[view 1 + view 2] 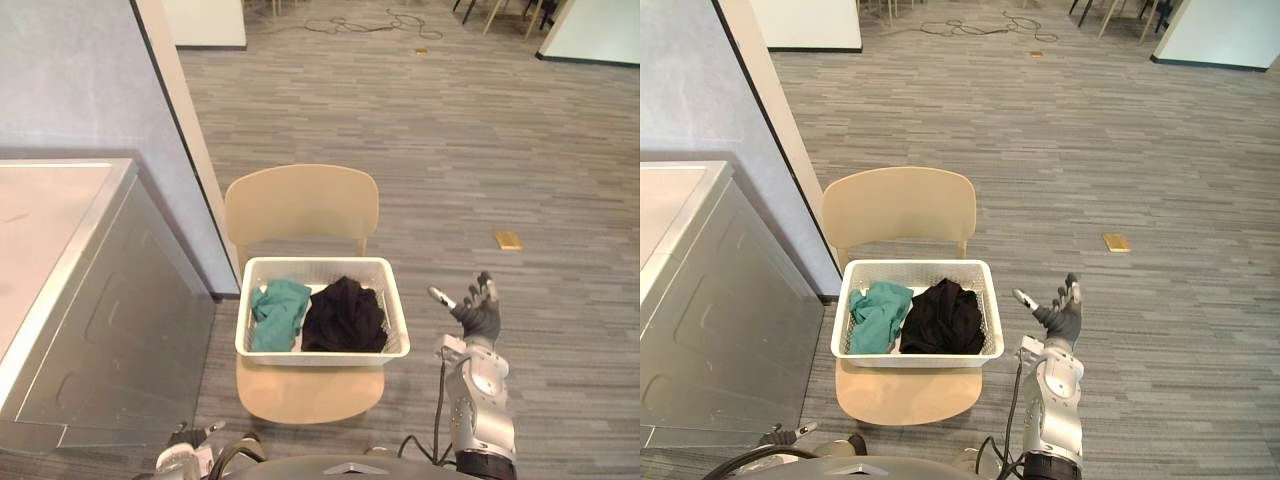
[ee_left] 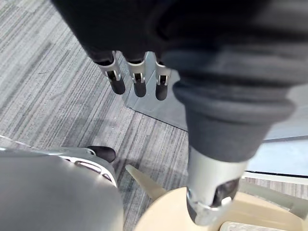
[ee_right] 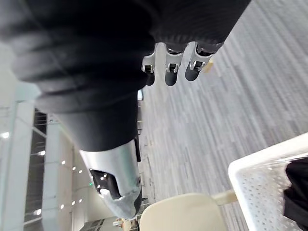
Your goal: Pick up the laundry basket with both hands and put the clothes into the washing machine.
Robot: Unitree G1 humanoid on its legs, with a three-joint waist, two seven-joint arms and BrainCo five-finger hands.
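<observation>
A white mesh laundry basket [image 1: 385, 278] rests on the seat of a pale wooden chair [image 1: 300, 205]. Inside lie a teal garment [image 1: 277, 312] on the left and a black garment [image 1: 345, 315] on the right. My right hand [image 1: 478, 313] is raised to the right of the basket, apart from it, fingers straight and holding nothing. My left hand [image 1: 185, 452] shows at the lower edge, below and left of the chair; in its wrist view its fingers [image 2: 139, 84] hang straight over the floor. The grey washing machine [image 1: 90, 300] stands to the left of the chair.
A grey partition wall [image 1: 110, 80] rises behind the washing machine, ending in a beige edge beside the chair's back. A small yellow object [image 1: 508, 240] lies on the grey floor to the right. Cables lie on the floor far back.
</observation>
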